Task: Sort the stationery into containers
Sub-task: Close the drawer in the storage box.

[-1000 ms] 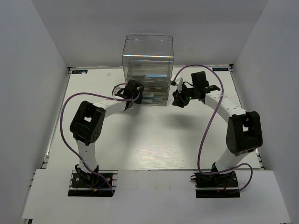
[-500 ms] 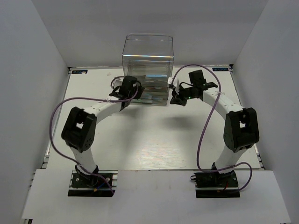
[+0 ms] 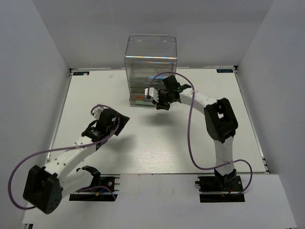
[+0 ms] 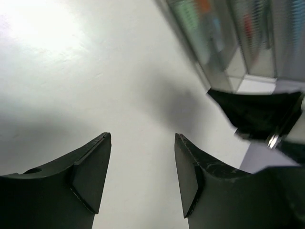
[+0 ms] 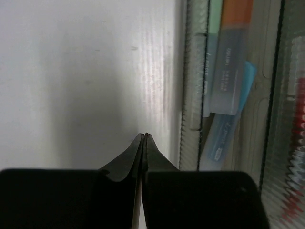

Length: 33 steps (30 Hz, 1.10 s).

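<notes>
On the white table (image 3: 171,143) the clear drawer box (image 3: 150,62) stands at the far edge, an orange-tipped marker (image 5: 229,62), a light blue stick (image 5: 221,138) and a red pen (image 5: 298,119) lying in its drawers, the right gripper (image 5: 144,135) pressed together just beside its front, the left gripper (image 4: 143,138) spread above bare table, well apart

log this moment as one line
left gripper: open, empty | right gripper: shut, at drawer box front | pens: inside drawer box
</notes>
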Motion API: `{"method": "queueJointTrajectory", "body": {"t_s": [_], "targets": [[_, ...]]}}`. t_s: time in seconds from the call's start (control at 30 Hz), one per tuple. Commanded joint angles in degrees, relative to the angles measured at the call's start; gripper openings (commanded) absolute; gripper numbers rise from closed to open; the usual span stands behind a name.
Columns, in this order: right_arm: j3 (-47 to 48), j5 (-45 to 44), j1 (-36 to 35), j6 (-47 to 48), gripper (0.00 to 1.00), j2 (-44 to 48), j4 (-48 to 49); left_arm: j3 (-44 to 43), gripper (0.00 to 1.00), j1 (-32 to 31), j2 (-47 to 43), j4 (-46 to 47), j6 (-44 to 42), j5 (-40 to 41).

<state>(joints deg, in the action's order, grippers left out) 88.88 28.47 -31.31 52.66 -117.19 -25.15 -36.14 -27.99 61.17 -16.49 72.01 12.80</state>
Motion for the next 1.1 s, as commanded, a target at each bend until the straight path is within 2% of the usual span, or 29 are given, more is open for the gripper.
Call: {"method": "queueJointTrajectory", "body": {"t_s": [0.0,0.1,0.4,1.07], "targets": [[6.0,-8.8,-0.3,-4.2,0.0,-2.3,2.9,3.2,0.66,-0.2,-9.4,-6.9,-1.6,1.9],[7.7,-13.6,-0.9,-5.6,0.0,-5.4,5.4,5.2,0.66,-0.2,-15.9,-10.6,-0.4,3.4],[9.2,-22.5,-2.2,-8.9,0.0,-8.9,11.0,7.4,0.68,-0.2,-24.8,-19.4,2.7,6.8],[5.7,-31.7,-2.7,-10.0,0.0,-8.1,20.2,7.9,0.68,-0.2,-25.1,-20.7,3.4,6.8]]}}
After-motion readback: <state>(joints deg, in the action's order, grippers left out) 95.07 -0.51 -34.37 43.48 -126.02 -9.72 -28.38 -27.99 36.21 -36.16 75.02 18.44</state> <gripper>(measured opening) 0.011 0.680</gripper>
